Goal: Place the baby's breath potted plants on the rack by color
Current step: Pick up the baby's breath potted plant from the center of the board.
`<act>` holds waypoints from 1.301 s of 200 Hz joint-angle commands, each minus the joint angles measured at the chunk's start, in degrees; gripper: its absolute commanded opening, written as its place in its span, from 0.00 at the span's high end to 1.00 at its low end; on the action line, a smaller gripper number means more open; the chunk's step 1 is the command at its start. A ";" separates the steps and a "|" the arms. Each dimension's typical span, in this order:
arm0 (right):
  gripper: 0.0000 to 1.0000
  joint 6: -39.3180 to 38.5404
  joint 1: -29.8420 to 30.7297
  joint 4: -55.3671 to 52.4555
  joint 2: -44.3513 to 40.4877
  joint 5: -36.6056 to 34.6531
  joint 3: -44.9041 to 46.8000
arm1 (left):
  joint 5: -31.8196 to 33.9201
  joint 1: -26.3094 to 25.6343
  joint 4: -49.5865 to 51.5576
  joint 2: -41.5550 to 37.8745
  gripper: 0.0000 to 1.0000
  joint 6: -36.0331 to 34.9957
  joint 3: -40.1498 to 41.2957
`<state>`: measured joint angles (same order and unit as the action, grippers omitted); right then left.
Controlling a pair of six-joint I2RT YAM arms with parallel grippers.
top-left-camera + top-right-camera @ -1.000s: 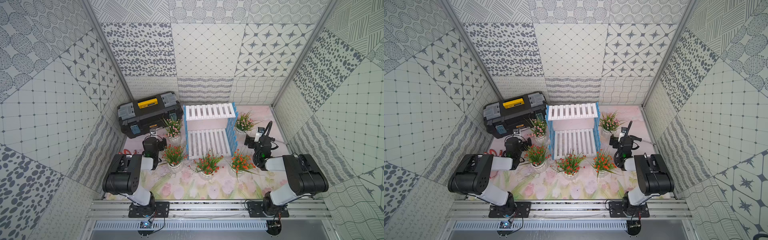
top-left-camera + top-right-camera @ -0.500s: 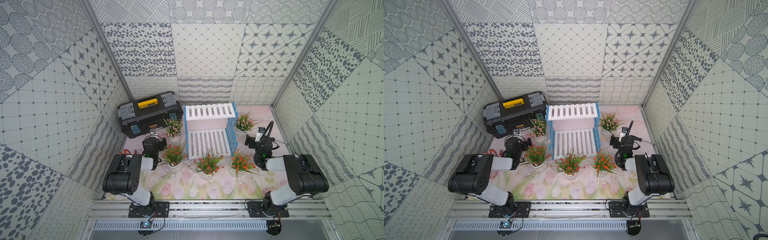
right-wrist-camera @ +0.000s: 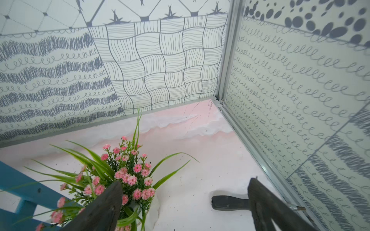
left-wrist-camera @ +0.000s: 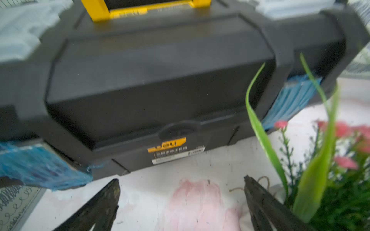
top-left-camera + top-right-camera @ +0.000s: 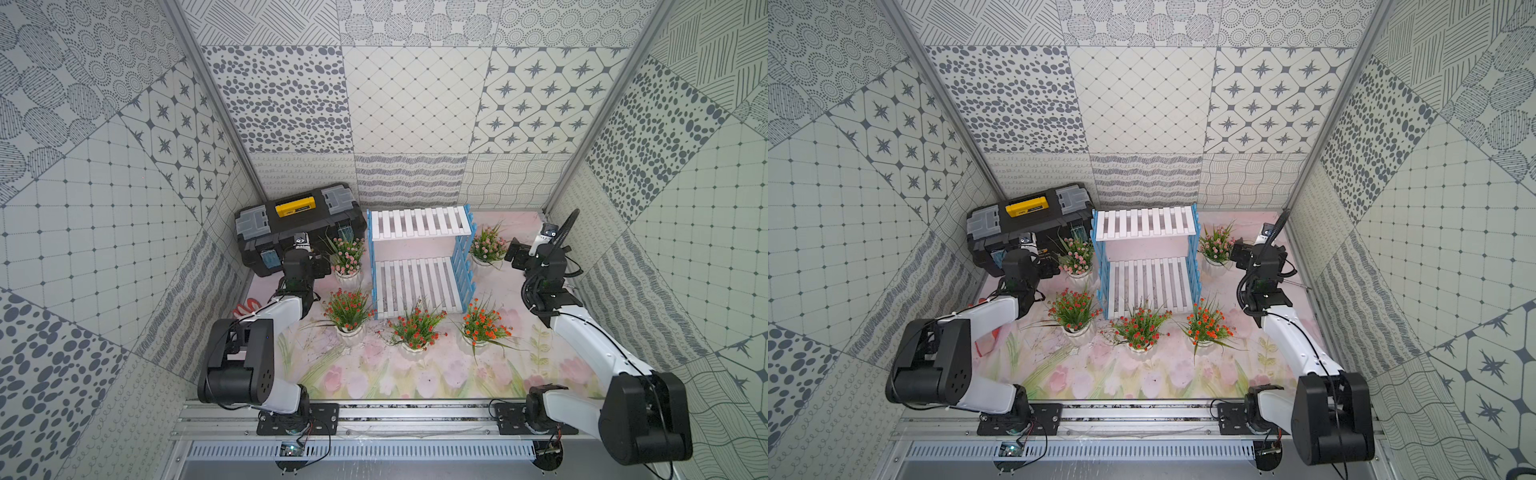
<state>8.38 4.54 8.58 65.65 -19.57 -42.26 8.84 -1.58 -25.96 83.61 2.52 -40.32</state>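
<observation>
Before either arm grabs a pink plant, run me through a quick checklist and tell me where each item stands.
1. Rack shelves free: ok, both tiers bare.
2. Left gripper open: ok, nothing between its fingers.
3. Left pink plant centred between those fingers: not ok, its pot sits at one finger.
4. Right gripper open: ok, empty.
5. Right pink plant centred: not ok, it sits at one finger.
6. Toolbox clear of left gripper: ok, apart.

The left arm [image 5: 282,311] and right arm [image 5: 582,336] reach from the table's front edge toward its far corners, with the left gripper [image 4: 181,200] and right gripper [image 3: 184,202] both raised and their jaws spread wide.
</observation>
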 commanded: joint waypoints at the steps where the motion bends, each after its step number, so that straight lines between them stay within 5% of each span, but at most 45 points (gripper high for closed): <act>1: 0.02 4.09 2.22 -15.30 -5.09 2.91 -2.83 | -3.78 0.34 20.50 -3.20 0.04 5.46 -7.58; 101: 0.02 6.92 39.81 -40.57 -22.36 16.84 -10.16 | -9.19 0.80 28.53 -2.05 0.05 10.47 -13.51; 183: 0.02 21.06 77.30 -44.15 -20.19 -6.19 -2.45 | -10.23 0.96 27.72 -3.63 0.05 11.97 -13.34; 217: 0.02 29.72 81.58 -40.54 -16.02 -13.81 2.81 | -10.50 0.92 27.02 -4.30 0.05 12.91 -13.03; 260: 0.02 29.06 80.28 -29.14 -10.56 -11.07 8.32 | -11.96 0.93 25.83 -3.90 0.05 13.90 -12.79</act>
<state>35.38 85.73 -29.61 52.77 -29.91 -35.46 -0.93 -0.95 0.97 79.92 14.55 -53.17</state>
